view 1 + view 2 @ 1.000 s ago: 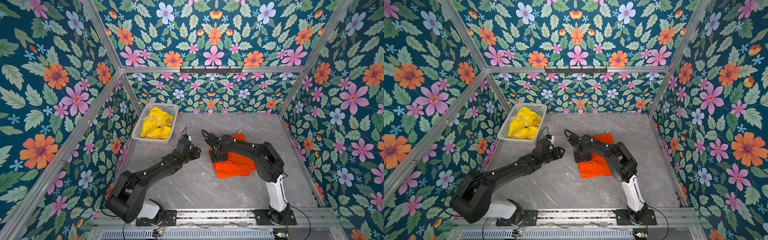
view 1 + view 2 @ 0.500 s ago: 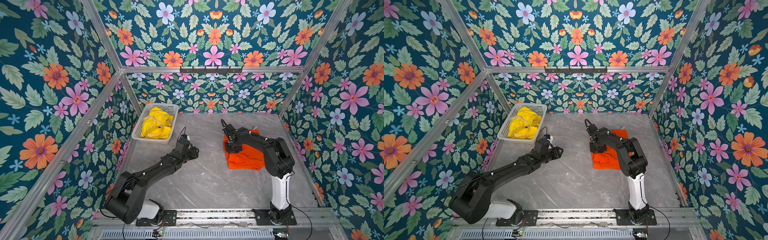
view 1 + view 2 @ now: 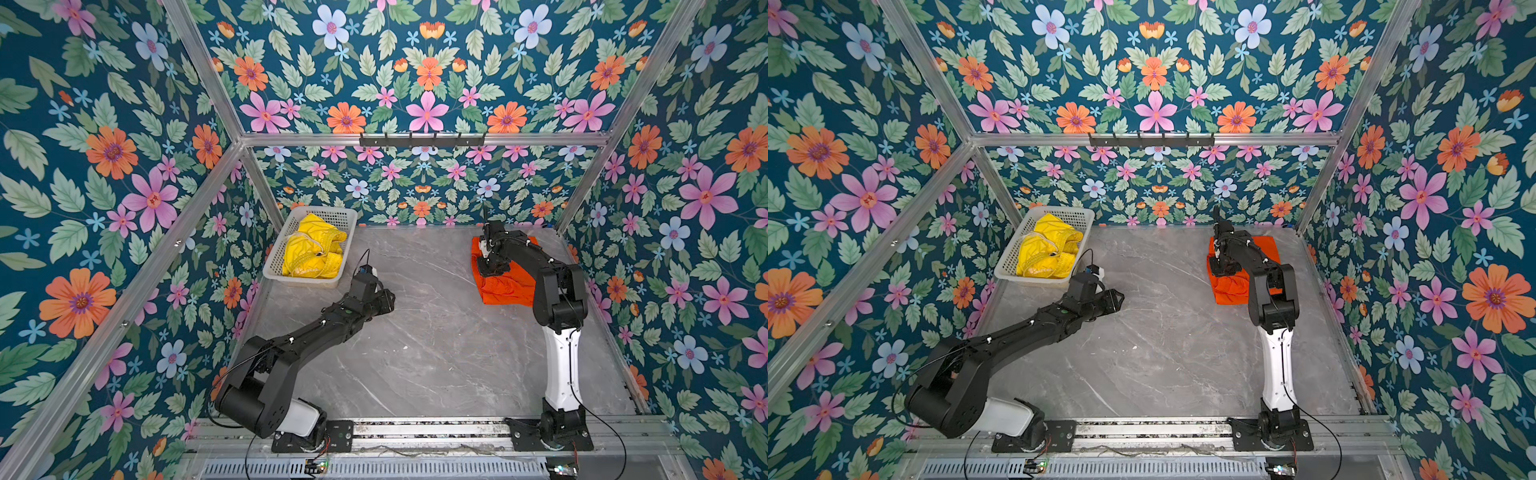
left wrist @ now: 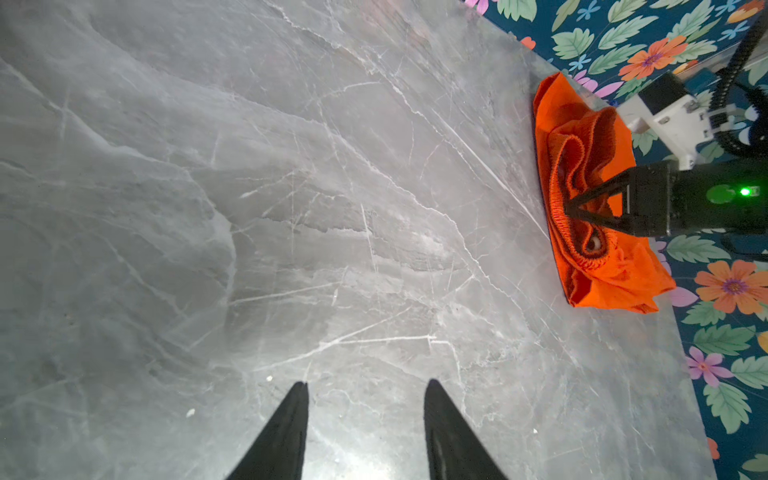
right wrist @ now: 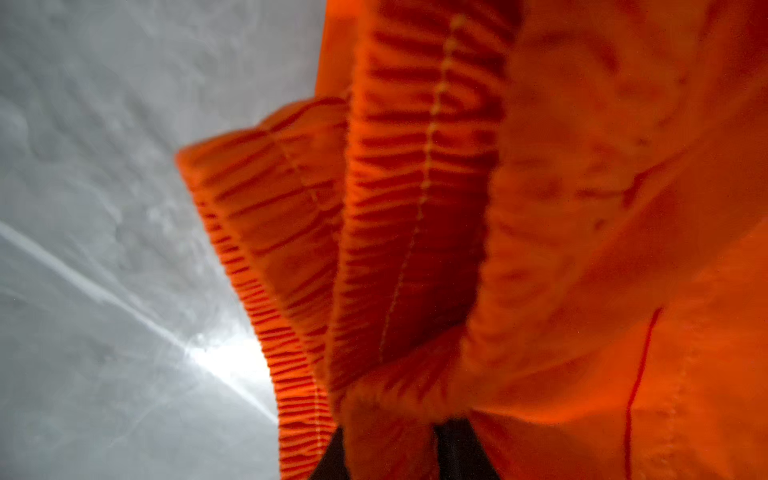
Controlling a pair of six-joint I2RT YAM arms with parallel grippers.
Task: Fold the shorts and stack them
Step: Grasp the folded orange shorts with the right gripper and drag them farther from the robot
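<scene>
your right claw (image 4: 567,210) clamps the orange shorts (image 3: 505,284) by the waistband (image 5: 415,187), right of centre in both top views. your left claw (image 4: 366,383) hangs parted, empty, over the table (image 3: 415,332). yellow shorts (image 3: 311,253) lie in the basket (image 3: 332,214), left of centre.

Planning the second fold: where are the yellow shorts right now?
In both top views the yellow shorts lie bunched in the white basket at the far left, just beyond the left gripper.
</scene>
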